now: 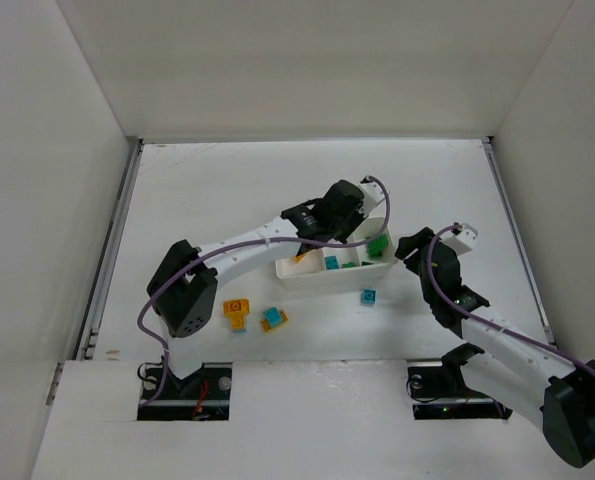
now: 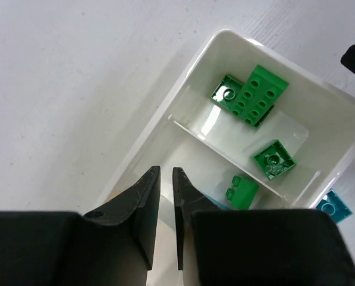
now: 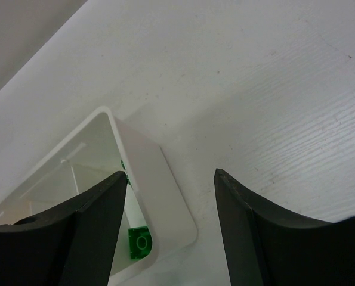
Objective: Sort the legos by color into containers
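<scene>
The white tray (image 1: 322,277) has three containers in a row. The left one holds an orange lego (image 1: 302,257), the middle one a cyan lego (image 1: 331,263) and a green one (image 2: 274,158), and the right one green legos (image 2: 258,95). Loose on the table in front lie an orange lego (image 1: 236,310), a cyan-and-yellow lego (image 1: 274,319) and a cyan lego (image 1: 368,296). My left gripper (image 2: 166,173) hangs over the tray's middle, shut with nothing between its fingers. My right gripper (image 3: 171,179) stands open at the tray's right end, its fingers on either side of a corner (image 3: 147,161); a green lego (image 3: 140,243) shows inside.
White walls enclose the table on the left, back and right. The left arm (image 1: 242,245) reaches across to the tray from the left. The right arm (image 1: 497,335) stretches along the right side.
</scene>
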You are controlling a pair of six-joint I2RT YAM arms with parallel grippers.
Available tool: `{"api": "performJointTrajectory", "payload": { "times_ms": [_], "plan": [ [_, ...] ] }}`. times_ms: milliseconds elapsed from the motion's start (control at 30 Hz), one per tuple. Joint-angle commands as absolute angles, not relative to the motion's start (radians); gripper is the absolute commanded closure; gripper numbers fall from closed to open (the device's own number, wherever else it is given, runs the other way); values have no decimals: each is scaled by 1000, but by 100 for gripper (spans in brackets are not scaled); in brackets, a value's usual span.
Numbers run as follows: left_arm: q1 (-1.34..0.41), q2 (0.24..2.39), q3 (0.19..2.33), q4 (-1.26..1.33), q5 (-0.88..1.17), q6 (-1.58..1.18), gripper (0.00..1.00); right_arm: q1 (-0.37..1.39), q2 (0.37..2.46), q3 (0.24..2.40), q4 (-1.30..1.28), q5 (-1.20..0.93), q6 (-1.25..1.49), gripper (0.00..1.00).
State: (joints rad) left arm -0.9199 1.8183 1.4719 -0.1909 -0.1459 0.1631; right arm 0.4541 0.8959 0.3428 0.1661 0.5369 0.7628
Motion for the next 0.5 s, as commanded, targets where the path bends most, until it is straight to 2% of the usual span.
{"api": "performJointTrajectory", "payload": {
  "times_ms": [0, 67, 167, 233, 467],
  "plan": [
    [-936, 1795, 1470, -192, -195, 167, 87, 466, 877, 351, 221, 529, 752, 35],
    [-943, 1766, 1442, -152, -256, 141, 79, 475, 877, 357, 222, 526, 738, 45],
    [-929, 1663, 1337, -17, -371, 57, 62, 518, 884, 377, 222, 525, 684, 62],
    [-910, 1565, 1246, 43, -409, -32, 54, 567, 881, 390, 224, 546, 646, 68],
    [-831, 1147, 887, 104, -486, -311, 52, 703, 896, 465, 190, 650, 568, 73]
  ]
}}
